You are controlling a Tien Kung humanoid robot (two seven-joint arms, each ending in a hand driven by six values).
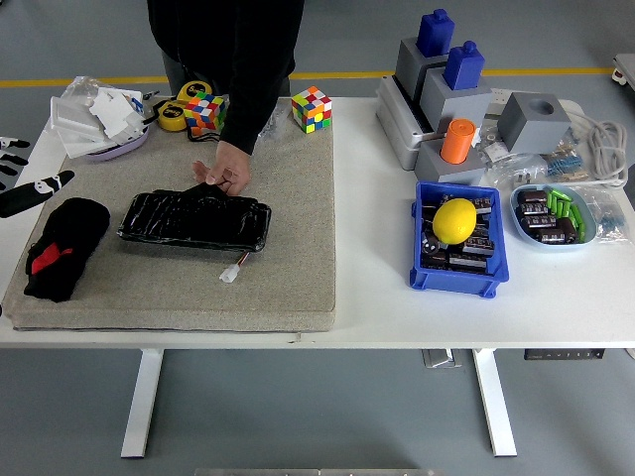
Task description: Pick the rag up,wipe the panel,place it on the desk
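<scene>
On the grey mat's left end lies the black rag, apart from the left hand, which hovers just above-left, fingers extended, holding nothing.

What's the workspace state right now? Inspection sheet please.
Surface: white table with grey mat.
Job's things: black rag lying free at mat's left; black panel mid-mat, person's hand on its far edge.
Clutter: two puzzle cubes, blue bin holding yellow ball, grey blocks.
Grippers: left hand at left edge, fingers spread, empty; right not seen.
Cables: white cord far right.
Surroundings: grey floor, yellow line.
</scene>
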